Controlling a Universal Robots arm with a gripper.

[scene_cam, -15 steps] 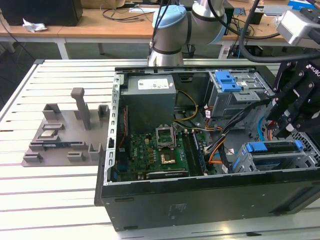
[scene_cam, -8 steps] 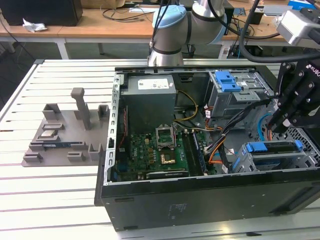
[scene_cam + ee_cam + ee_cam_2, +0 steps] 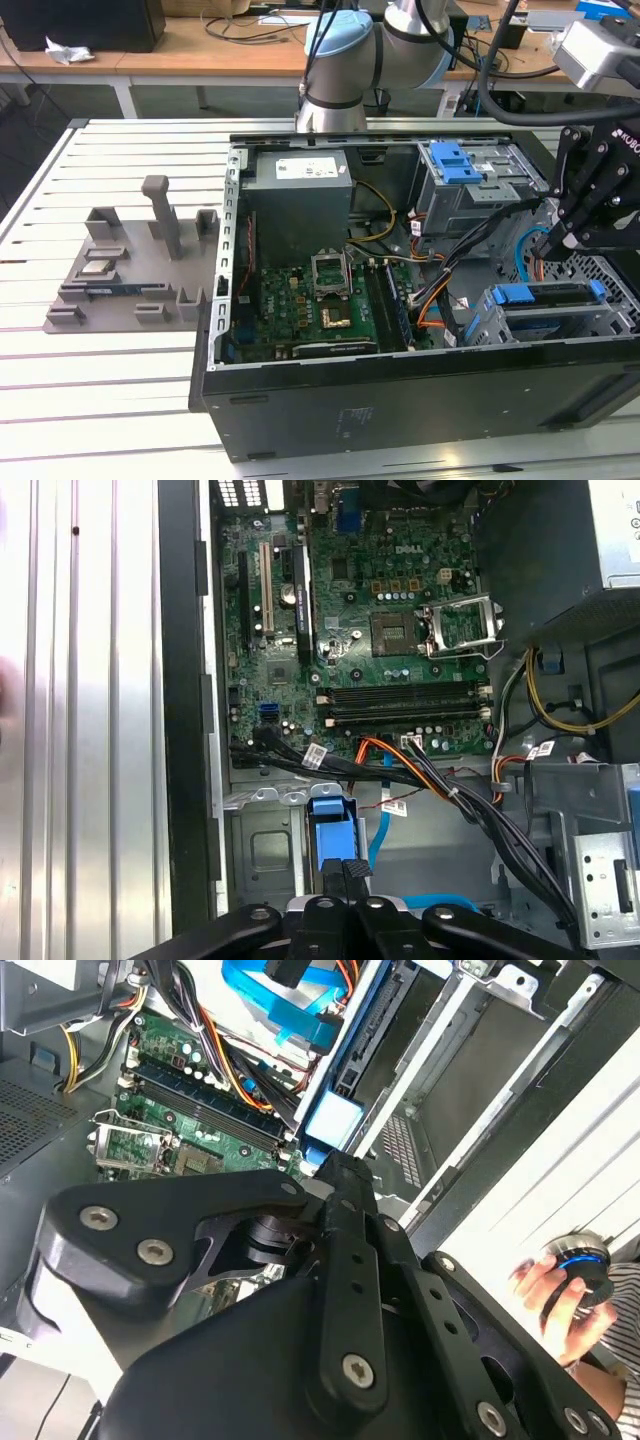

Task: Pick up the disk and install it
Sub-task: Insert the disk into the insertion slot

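Observation:
The disk (image 3: 545,294) stands on edge in the grey drive cage (image 3: 560,328) at the front corner of the open computer case, on the exterior view's right. Its blue side rails show along the top. My black gripper (image 3: 558,243) hangs just above it, fingers shut together with nothing between them. In the first wrist view the gripper (image 3: 353,870) overlaps the blue end of the disk (image 3: 332,832). In the second wrist view the gripper (image 3: 335,1165) points at the same blue end (image 3: 335,1118).
Bundled cables (image 3: 450,280) run past the cage toward the motherboard (image 3: 320,300). A big grey metal box (image 3: 300,205) and a second cage with a blue latch (image 3: 455,165) fill the case's back. A grey fixture (image 3: 130,270) sits on the slatted table. A person's hand (image 3: 560,1290) holds a device beside the case.

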